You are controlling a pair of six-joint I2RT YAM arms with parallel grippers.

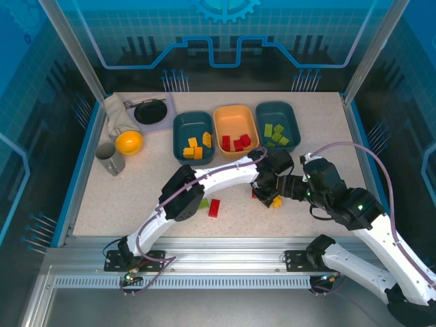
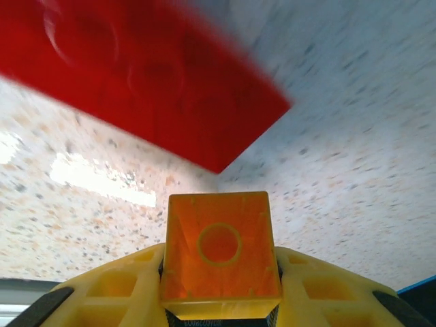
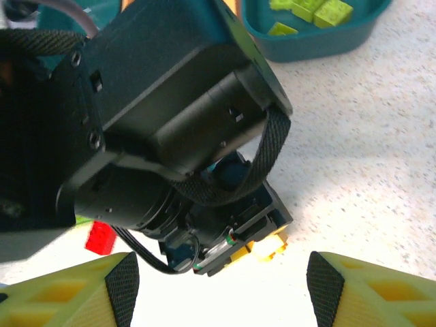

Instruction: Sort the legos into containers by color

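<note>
The right gripper stands with its yellow fingers wide apart and nothing between them. It is aimed at the back of the left gripper, which lies stretched across to the right half of the speckled table. The left gripper's jaws are narrow, closed on a small yellow-orange plastic brick. The brick's ringed square face looks straight into the wrist camera, so its long axis cannot be told from here, nor whether it is lifted clear of the table. Just past the fingertips lies a flat red plastic brick, loose on the table. As I judge it, the relation that matters is where the held brick's home lies. That is the dark teal plastic tray with yellow bricks, which lies beyond the left gripper and well to its left. The orange plastic tray of red bricks stands almost straight beyond the gripper. The left arm has the grip, so the carry falls to it, going far-left past the orange tray's near corner. Farthest right, the other dark teal plastic tray holds green bricks.
</note>
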